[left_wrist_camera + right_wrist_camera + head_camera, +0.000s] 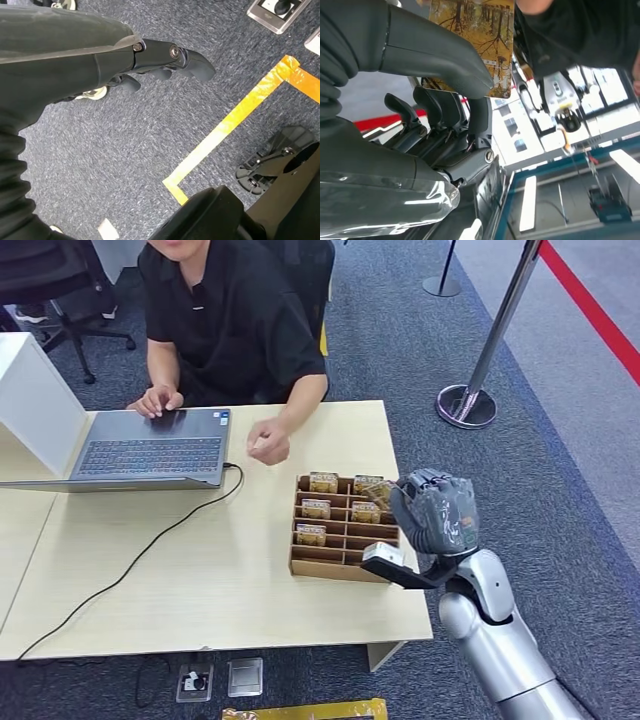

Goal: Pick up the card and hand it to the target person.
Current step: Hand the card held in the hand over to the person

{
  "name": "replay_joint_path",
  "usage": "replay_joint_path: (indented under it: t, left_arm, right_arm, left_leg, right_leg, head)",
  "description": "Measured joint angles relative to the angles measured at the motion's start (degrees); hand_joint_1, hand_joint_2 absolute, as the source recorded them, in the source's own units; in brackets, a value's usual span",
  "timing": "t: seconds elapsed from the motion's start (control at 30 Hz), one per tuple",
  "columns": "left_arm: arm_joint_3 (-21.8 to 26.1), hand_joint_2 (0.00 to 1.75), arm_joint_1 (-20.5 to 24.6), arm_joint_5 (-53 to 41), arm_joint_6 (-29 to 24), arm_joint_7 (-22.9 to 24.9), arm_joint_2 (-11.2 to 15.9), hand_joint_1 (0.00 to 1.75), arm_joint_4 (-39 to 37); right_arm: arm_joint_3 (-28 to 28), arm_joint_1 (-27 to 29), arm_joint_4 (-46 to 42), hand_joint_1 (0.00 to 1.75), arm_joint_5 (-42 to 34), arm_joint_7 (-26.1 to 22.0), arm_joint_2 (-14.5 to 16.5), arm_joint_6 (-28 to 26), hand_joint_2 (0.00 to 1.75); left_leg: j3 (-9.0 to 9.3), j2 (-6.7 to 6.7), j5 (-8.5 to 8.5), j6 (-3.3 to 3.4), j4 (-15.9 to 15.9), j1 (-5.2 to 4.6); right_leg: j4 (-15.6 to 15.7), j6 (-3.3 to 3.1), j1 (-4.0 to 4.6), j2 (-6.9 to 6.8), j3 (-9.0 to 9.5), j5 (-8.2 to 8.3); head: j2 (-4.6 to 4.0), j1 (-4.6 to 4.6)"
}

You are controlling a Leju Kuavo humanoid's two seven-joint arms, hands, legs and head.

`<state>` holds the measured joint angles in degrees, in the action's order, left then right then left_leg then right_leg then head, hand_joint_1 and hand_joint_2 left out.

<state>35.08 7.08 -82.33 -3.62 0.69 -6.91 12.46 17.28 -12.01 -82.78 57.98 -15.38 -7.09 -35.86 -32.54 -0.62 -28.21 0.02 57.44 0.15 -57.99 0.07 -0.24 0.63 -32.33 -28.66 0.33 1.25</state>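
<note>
The pick-up looks done: the right hand (440,512) pinches a card (478,37) with an autumn-tree picture between thumb and fingers, raised just beside the right end of the cardboard tray (343,566) of cards on the bench (189,580). The left hand (151,62) hangs over the carpet, fingers loosely apart, holding nothing. Next, the card must travel across the bench towards the seated person's hand (268,442), which rests near the laptop (151,450).
</note>
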Motion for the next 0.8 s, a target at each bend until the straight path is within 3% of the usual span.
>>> replay_joint_path:
  t: [0.2, 0.47, 0.6, 0.63, 0.67, 0.73, 0.77, 0.8]
  left_arm:
    - [0.0, 1.75, 0.3, -0.3, 0.3, 0.3, -0.2, 0.00, 0.0]
    - [0.0, 1.75, 0.9, -0.4, 0.4, 0.6, -0.5, 0.00, 0.0]
    - [-0.2, 1.75, 0.9, -0.7, -0.4, 0.9, -0.6, 0.00, 0.0]
    - [-0.3, 1.75, 0.9, -0.8, -0.7, 1.0, -0.6, 0.00, 0.0]
    - [-0.4, 1.75, 0.9, -1.0, -0.9, 1.1, -0.6, 0.00, 0.0]
    - [-0.8, 0.87, 1.0, -1.2, -1.1, 1.3, -0.6, 0.00, 0.0]
    - [-0.9, 0.44, 1.0, -1.3, -1.0, 1.4, -0.6, 0.00, 0.0]
    - [-1.0, 0.00, 1.0, -1.3, -0.9, 1.6, -0.6, 0.00, 0.0]
  right_arm:
    - [0.2, -4.7, 0.0, 1.54, 1.5, -1.1, 2.5, -0.2, 1.75]
    - [3.2, -14.1, 9.3, 1.54, 3.6, -1.9, 7.9, -2.9, 1.75]
    - [4.4, -18.3, 14.5, 1.75, 5.0, -2.1, 10.9, -3.4, 1.75]
    - [4.5, -19.0, 15.4, 1.69, 5.5, -2.2, 11.5, -3.5, 1.75]
    - [4.6, -19.6, 16.1, 1.52, 6.0, -2.2, 12.0, -3.5, 1.75]
    - [4.6, -20.2, 17.1, 0.65, 6.6, -2.1, 12.8, -3.5, 1.75]
    - [4.6, -20.3, 17.4, 0.27, 6.7, -2.1, 13.0, -3.5, 1.31]
    - [4.6, -20.3, 17.6, 0.01, 6.7, -2.0, 13.1, -3.5, 0.87]
  left_leg:
    - [0.00, 0.01, 0.03, -0.01, 0.0, 0.00]
    - [0.01, 0.03, 0.08, -0.08, 0.0, 0.00]
    - [0.01, 0.02, 0.09, -0.08, 0.0, 0.01]
    - [0.01, 0.02, 0.09, -0.08, 0.0, 0.01]
    - [0.01, 0.02, 0.09, -0.08, 0.0, 0.01]
    - [0.00, 0.01, 0.09, -0.08, 0.0, 0.01]
    - [-0.01, 0.01, 0.09, -0.08, 0.0, 0.01]
    - [-0.01, 0.01, 0.09, -0.08, 0.0, 0.01]
  right_leg:
    - [0.0, -0.02, 0.00, 0.01, 0.00, 0.01]
    - [-0.1, -0.05, 0.01, 0.03, -0.03, 0.03]
    - [-0.1, -0.05, 0.01, 0.03, -0.05, 0.03]
    - [-0.1, -0.05, 0.01, 0.03, -0.05, 0.03]
    - [-0.1, -0.05, 0.01, 0.03, -0.06, 0.03]
    - [-0.1, -0.05, 0.01, 0.02, -0.06, 0.03]
    - [-0.1, -0.05, 0.01, 0.02, -0.07, 0.03]
    - [-0.1, -0.05, 0.01, 0.02, -0.07, 0.03]
  head:
    - [-0.01, 0.03]
    - [-0.01, 0.00]
    - [0.00, -0.01]
    - [0.00, -0.02]
    - [-0.01, -0.04]
    - [-0.01, -0.02]
    - [-0.01, -0.01]
    - [-0.01, 0.01]
